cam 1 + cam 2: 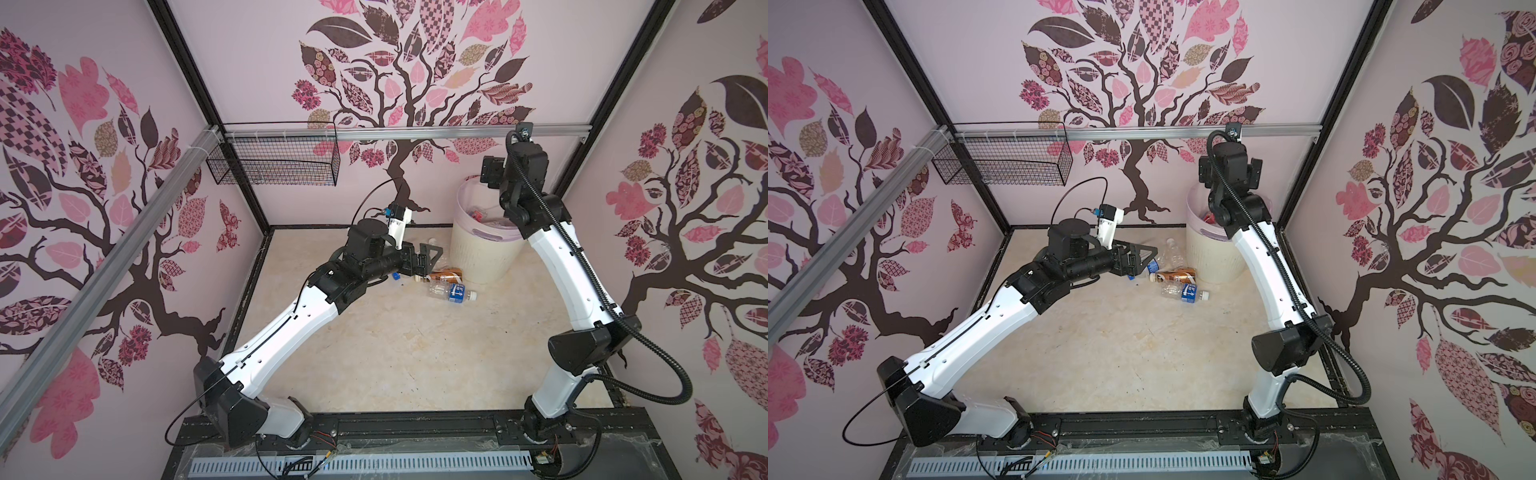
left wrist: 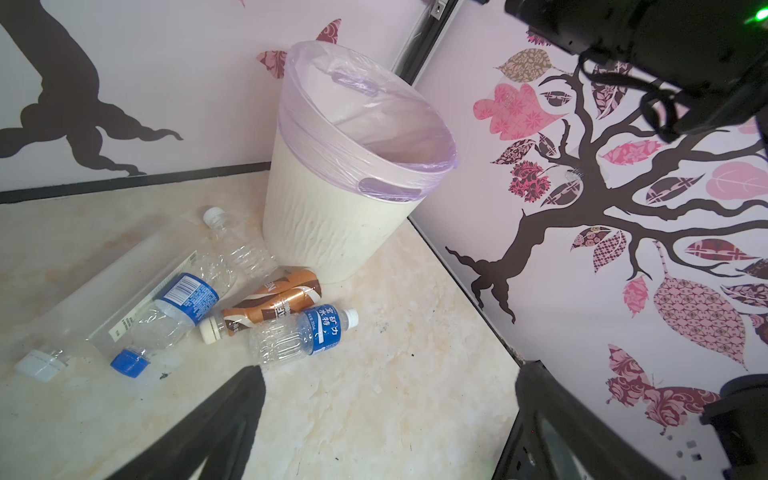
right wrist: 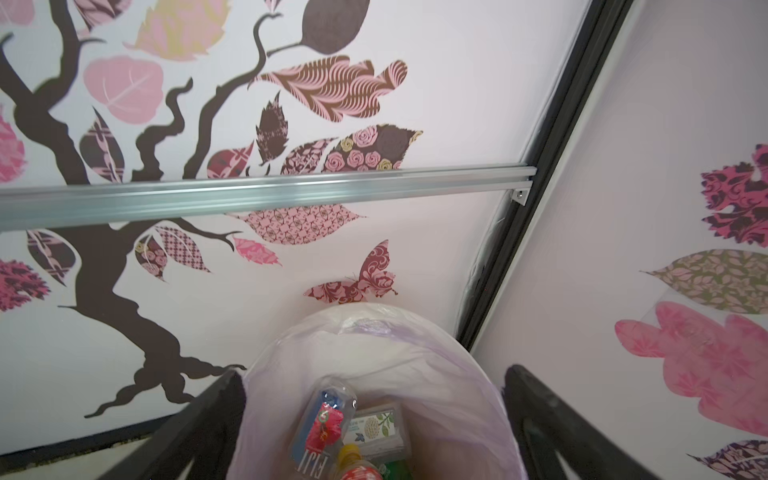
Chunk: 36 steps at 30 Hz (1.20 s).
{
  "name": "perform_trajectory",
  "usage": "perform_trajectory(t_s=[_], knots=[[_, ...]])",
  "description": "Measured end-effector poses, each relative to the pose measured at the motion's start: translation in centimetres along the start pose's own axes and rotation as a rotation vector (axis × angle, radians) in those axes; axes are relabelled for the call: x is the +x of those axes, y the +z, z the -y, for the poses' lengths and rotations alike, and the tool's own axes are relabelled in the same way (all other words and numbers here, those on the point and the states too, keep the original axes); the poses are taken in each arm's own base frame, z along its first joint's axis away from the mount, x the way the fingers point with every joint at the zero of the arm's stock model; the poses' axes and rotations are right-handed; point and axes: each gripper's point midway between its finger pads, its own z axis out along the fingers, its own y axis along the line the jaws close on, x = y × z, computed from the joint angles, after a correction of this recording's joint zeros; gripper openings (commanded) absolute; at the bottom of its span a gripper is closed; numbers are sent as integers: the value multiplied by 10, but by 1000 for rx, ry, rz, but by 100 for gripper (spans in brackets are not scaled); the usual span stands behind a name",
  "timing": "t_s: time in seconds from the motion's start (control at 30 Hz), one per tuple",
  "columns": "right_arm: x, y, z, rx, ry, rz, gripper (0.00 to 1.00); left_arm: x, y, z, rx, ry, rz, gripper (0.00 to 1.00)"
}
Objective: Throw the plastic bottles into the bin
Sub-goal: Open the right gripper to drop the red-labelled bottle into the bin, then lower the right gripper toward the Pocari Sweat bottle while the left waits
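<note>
Five bottles (image 1: pixel 1177 286) lie on their sides in a loose cluster on the cream, marble-look desk (image 1: pixel 395 353), just left of the bin (image 1: pixel 486 253) in both top views. The brown bottle (image 2: pixel 270 305) has a glossy brown-and-copper wrap whose print is only partly readable. Its base points at the bin's foot and its cream cap away. Beside it lies the white-cap bottle (image 2: pixel 307 336), ribbed clear plastic with a blue label of white Chinese characters, roughly parallel but with its cap turned the opposite way. The blue-cap bottle (image 2: pixel 178 307), crumpled and clear with a blue barcode label, points its cap away from the bin. A long bottle (image 2: pixel 95 307) of frosted plastic lies alongside it, white cap the same way. An unlabelled clear bottle (image 2: pixel 243 249) lies close by the bin wall, white cap toward the back wall. The bin stands in the far right corner, round and cream with wavy ribbed sides, a lilac film liner (image 2: pixel 365 137) folded over its rim. Inside lie a FIJI bottle (image 3: pixel 320 428) with a red flower label and a yellow-cap bottle (image 3: pixel 353 457). The right claw (image 3: pixel 374 374) hangs over the bin's mouth, jaws spread wide and empty. The left claw (image 2: pixel 392 374) is above the desk beside the cluster, also wide apart and holding nothing.
</note>
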Motion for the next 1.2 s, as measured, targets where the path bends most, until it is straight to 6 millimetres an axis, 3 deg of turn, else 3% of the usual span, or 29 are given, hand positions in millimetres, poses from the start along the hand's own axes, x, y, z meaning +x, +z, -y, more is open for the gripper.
perform_trajectory(t_s=[0.23, 0.47, 0.77, 1.2], knots=[[-18, -19, 6, -36, 49, 27, 100, 9, 1, -6, -19, -37, -25, 98], [0, -31, -18, -106, 21, -12, 99, 30, 0, -23, -67, -103, -70, 98], [91, -60, -57, -219, -94, -179, 99, 56, -21, -79, -169, -258, -90, 98], [244, -116, -43, -297, -149, -441, 100, 119, -35, -104, -231, -327, -181, 98]])
